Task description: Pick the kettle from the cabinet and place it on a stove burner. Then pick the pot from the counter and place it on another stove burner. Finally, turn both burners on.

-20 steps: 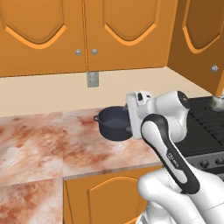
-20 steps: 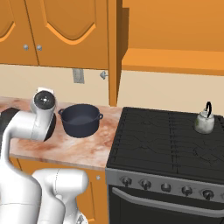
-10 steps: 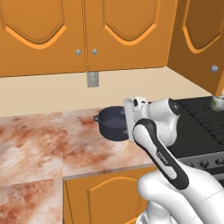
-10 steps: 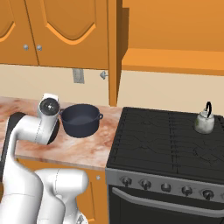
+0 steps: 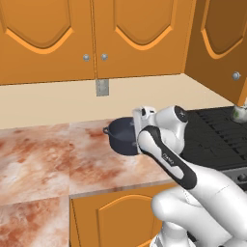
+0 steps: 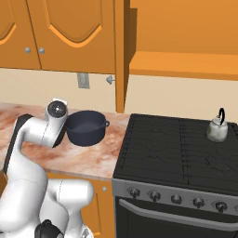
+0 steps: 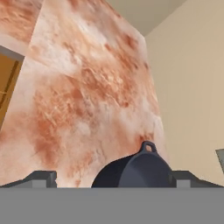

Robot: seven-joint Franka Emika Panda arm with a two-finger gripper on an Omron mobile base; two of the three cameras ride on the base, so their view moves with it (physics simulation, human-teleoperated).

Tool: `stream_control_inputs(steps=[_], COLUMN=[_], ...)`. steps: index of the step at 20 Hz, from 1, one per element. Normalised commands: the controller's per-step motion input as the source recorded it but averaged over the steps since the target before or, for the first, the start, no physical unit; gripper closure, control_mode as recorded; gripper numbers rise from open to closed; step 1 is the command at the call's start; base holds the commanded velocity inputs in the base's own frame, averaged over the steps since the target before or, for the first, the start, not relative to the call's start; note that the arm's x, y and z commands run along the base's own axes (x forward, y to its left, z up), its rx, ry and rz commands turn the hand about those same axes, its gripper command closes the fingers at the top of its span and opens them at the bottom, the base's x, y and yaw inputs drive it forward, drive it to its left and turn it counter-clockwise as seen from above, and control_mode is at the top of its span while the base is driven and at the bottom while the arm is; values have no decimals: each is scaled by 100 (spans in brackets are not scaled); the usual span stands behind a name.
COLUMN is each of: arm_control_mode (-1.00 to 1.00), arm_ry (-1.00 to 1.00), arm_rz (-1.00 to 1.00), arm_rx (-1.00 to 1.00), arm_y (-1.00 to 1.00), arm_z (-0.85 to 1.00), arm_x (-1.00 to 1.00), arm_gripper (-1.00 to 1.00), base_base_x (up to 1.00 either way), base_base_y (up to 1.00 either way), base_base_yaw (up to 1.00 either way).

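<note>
The dark navy pot [image 6: 86, 128] stands on the marbled counter [image 6: 93, 160] just left of the stove. My gripper [image 7: 113, 180] is open and close behind the pot [image 7: 135, 171], which sits between the two dark fingertips [image 7: 41, 178] in the hand view, with one small side handle pointing away. In the left base view my white hand covers the right side of the pot [image 5: 120, 136]. The small whitish kettle [image 6: 217, 130] stands upright on a back right burner of the black cooktop [image 6: 172, 148]. The kettle [image 5: 240, 112] also shows at the right edge. The cabinet shelf [image 6: 181, 65] is bare.
The cabinet door [image 5: 222, 43] hangs open above the stove, seen edge-on [image 6: 120, 56] in the right base view. A wall outlet [image 6: 83, 80] sits behind the pot. A row of round knobs [image 6: 176, 199] lines the range front. The counter [image 5: 48, 159] stretches left of the pot.
My hand has swung in toward the pot and come closer to it. The pot and kettle have not moved, and the jaws stay wide.
</note>
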Motion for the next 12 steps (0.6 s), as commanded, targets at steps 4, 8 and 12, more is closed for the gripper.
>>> stream_control_inputs(steps=[4,8,12], arm_control_mode=[-100,-100,-100], arm_ry=[10,7,8], arm_rz=[-3,-2,-2], arm_rx=[-4,-6,-5], arm_y=[0,-3,-11], arm_z=[-11,-20,-21], arm_x=[27,18,19], arm_gripper=[-100,-100,-100], base_base_x=[0,0,0], base_base_y=[0,0,0], base_base_yaw=[0,0,0])
